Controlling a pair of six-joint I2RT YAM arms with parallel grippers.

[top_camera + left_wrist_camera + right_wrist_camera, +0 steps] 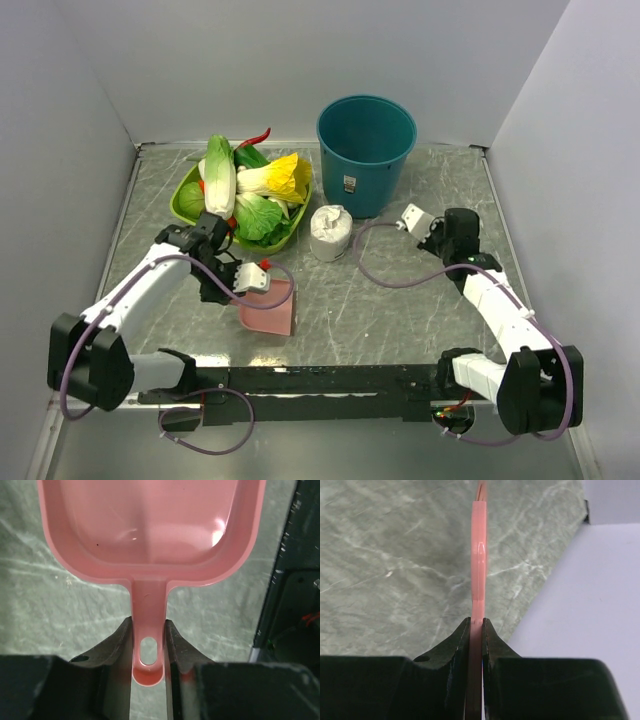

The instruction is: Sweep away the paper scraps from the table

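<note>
Table [400,310] grey-green, marbled with pale veins; dustpan [268,308] pink; bucket [366,150] teal; tray [183,205] lime green; leafy vegetables [260,215] green, white, yellow; chilli [258,137] red; tissue roll [331,232] white; cables [385,284] purple; thin handle [478,555] salmon pink

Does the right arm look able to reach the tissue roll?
Probably yes: only bare table and its own cable separate the right gripper from the tissue roll; it holds a pink tool.

Back wall [300,60], plain pale grey. Left wall [50,170] and right wall [590,150] match it, meeting at corners. Even lighting
</note>
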